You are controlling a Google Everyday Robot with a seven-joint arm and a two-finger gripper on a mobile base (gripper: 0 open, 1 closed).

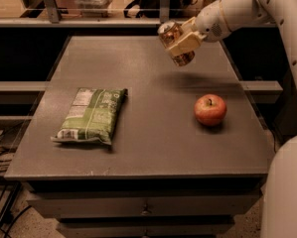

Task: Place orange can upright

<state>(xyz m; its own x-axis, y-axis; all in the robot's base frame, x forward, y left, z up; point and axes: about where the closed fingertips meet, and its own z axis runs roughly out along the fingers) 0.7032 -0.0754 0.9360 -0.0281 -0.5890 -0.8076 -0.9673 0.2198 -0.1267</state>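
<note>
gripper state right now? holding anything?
Gripper: shut on the orange can, held tilted in the air over the far right side of the table.

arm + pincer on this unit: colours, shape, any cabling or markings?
Arm: smooth off-white rounded shells, a seam ring near the wrist, a few small dark dots along the upper link; no exposed cables or lettering visible. Pincer, above the table's far right: blocky cream-tan fingers.
</note>
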